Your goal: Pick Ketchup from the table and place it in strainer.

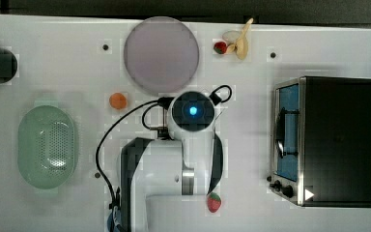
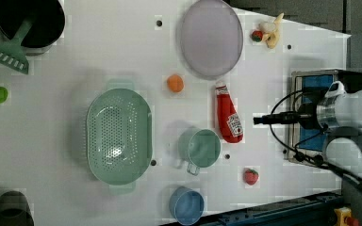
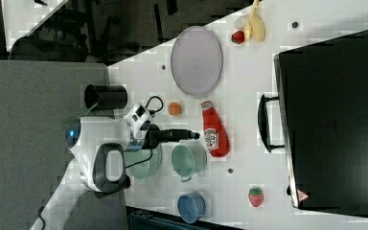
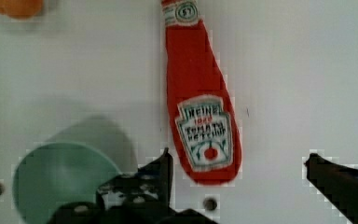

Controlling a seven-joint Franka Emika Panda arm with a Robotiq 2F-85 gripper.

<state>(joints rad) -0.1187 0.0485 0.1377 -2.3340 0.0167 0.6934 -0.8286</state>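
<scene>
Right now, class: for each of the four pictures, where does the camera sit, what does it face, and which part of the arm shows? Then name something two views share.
Top view: overhead, facing down on the table; the arm shows from above.
Left view: high, facing down; the ketchup lies beside the strainer.
Right view: high, angled; the arm's wrist hangs near the green cup.
Wrist view: on the wrist, facing down at the ketchup; open gripper.
Shared: left and right views both show the ketchup.

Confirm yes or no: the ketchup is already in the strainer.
No. In the left view the ketchup lies on the table, apart from the strainer, which holds nothing.
</scene>
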